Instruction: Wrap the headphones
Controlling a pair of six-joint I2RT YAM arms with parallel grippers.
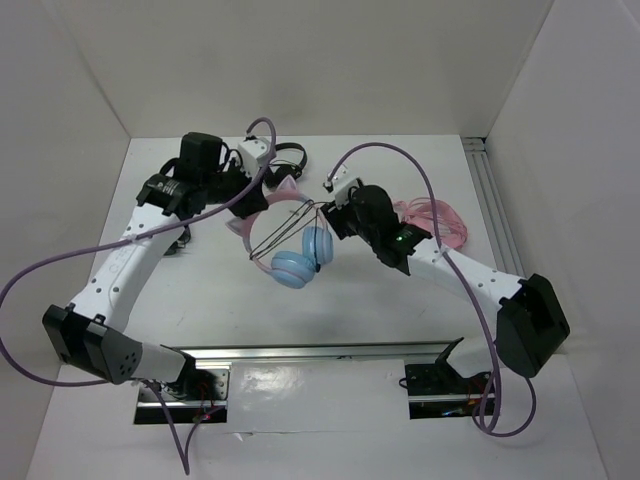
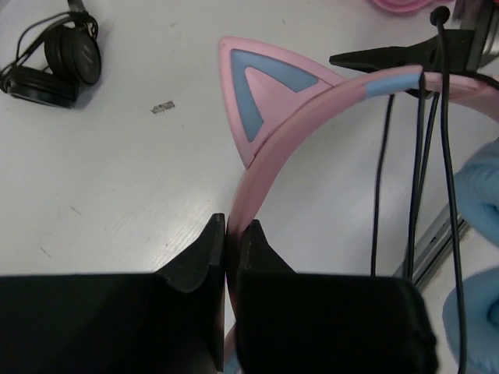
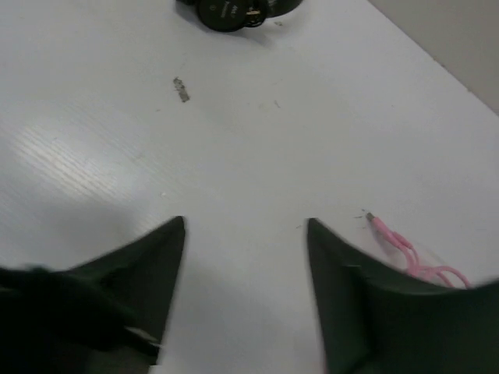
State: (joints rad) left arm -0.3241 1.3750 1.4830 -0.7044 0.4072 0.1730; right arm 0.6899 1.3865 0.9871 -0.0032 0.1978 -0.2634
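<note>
The headphones (image 1: pixel 290 250) have a pink cat-eared headband and light blue ear cups (image 1: pixel 300 262), and are held up over the table's middle. My left gripper (image 1: pixel 243 213) is shut on the pink headband (image 2: pixel 257 183) just below a cat ear (image 2: pixel 261 93). The thin black cable (image 2: pixel 417 164) hangs in several strands across the headband. One strand runs over a finger of my right gripper (image 1: pixel 330 212), which shows in the left wrist view (image 2: pixel 390 56). In its own view my right gripper (image 3: pixel 247 226) is open with only bare table between the jaws.
Small black headphones (image 1: pixel 285 155) lie at the back, also in the left wrist view (image 2: pixel 54 62) and the right wrist view (image 3: pixel 234 9). All-pink headphones with a coiled pink cable (image 1: pixel 435 222) lie right of my right arm; their plug (image 3: pixel 401 245) is near my right finger.
</note>
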